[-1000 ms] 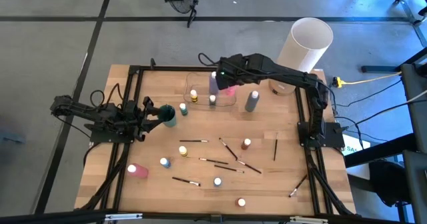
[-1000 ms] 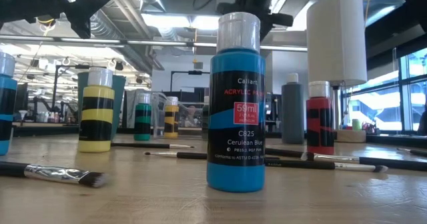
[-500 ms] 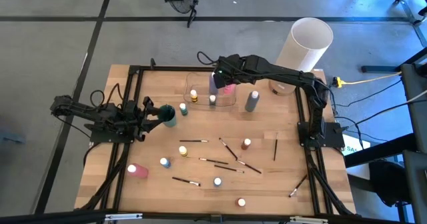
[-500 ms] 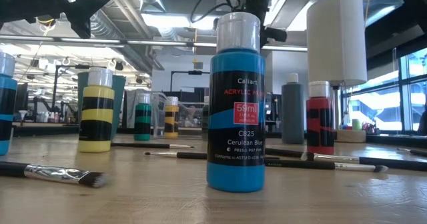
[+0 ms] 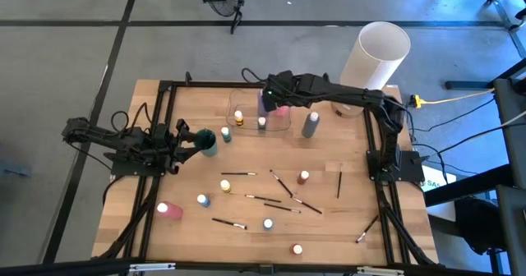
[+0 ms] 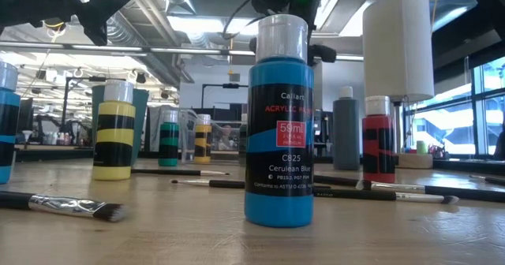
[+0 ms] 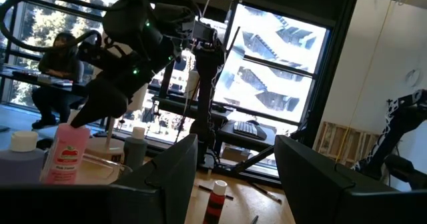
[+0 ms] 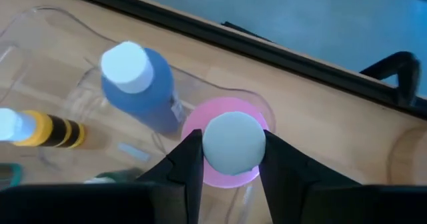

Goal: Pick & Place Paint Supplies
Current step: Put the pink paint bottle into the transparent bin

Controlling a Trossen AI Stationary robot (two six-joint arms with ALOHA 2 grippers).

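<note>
My right gripper hangs over the clear tray at the table's far middle, shut on a pink paint bottle with a white cap. A purple bottle stands in the tray beside it, along with a small yellow bottle. My left gripper waits open at the table's left, nothing between its fingers, just short of a teal bottle. Several paintbrushes and small bottles lie and stand loose on the near half of the table. My right gripper pinches the pink bottle's white cap between its two fingers, one on each side. The fingers come from above, slanting down. The bottle hangs upright below them within the clear tray; whether its base stands on the tray floor is hidden.
A grey bottle stands just right of the tray. A big white cylinder rises at the far right corner. A second pink bottle stands near left. A black frame borders the table.
My right gripper has come down toward the clear tray with the pink bottle, which stays upright in the hold. My left gripper has kept still.
</note>
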